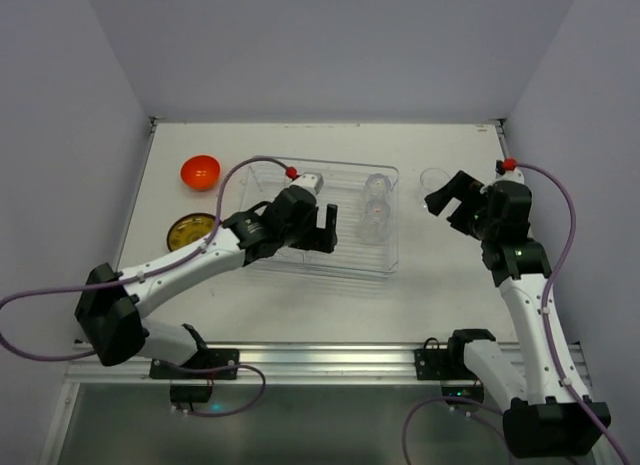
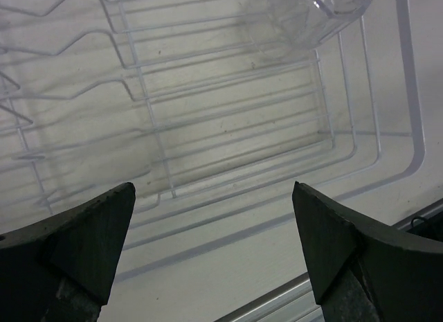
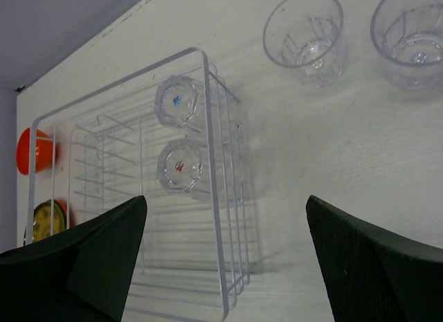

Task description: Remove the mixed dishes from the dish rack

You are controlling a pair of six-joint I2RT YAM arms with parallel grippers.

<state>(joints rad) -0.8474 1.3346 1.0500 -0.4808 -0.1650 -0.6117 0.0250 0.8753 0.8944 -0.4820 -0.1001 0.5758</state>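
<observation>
Fingers of left gripper (image 1: 328,230) wide, empty, over large clear ribbed dish rack (image 1: 350,268) holding two small clear cups (image 1: 376,217), right gripper (image 1: 447,193) wide, empty, near two more cups (image 3: 304,34) on white table (image 1: 300,305).

The left claw (image 1: 330,231) hangs over the dish rack (image 1: 350,257), jaws spread wide. At the rack's right end sit the far cup (image 1: 377,183) and the near cup (image 1: 376,217). Out on the worktop (image 1: 330,305), the right claw (image 1: 446,193) hovers open beside two more cups (image 1: 433,177). Away left, the orange bowl (image 1: 200,171) and yellow-brown plate (image 1: 191,230) lie outside the rack.
</observation>
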